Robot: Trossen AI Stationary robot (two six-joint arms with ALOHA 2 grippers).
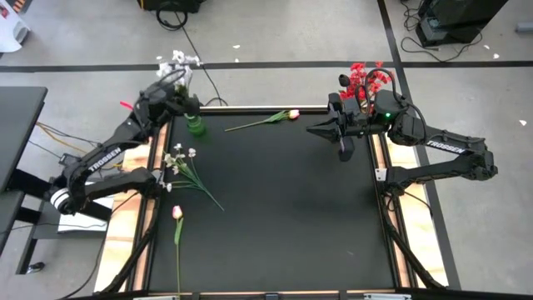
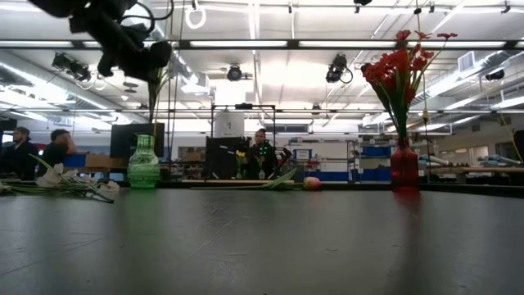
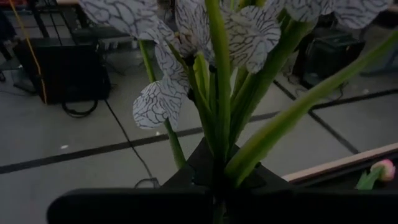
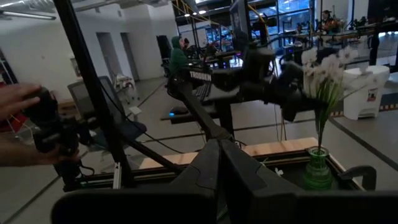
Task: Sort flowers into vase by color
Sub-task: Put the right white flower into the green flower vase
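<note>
My left gripper (image 1: pixel 188 102) is at the table's far left corner, shut on a bunch of white flowers (image 1: pixel 178 60). The bunch stands over the green vase (image 2: pixel 143 166), and its stems (image 2: pixel 152 98) run down to the vase's mouth. My right gripper (image 1: pixel 316 131) hovers shut and holds nothing, near the far right. Behind it stands a red vase (image 2: pixel 404 168) with red flowers (image 2: pixel 401 65). On the black mat lie a pink bud (image 1: pixel 292 114), a second pink bud (image 1: pixel 176 212) and a loose white bunch (image 1: pixel 181 158). My left gripper pinches the white bunch's green stems (image 3: pixel 219 163) together between its two fingers, just below the blooms (image 3: pixel 186 37). The fingers come at it nearly level from the table's left and lie across the stems. The bunch stays upright, blooms above, stems hanging toward the green vase.
A wooden rim (image 1: pixel 250 107) edges the mat. In the room beyond the table stand people and benches. A person's hand (image 4: pixel 18 102) holding a dark device shows in the right wrist view. The mat's middle and near right part lie bare.
</note>
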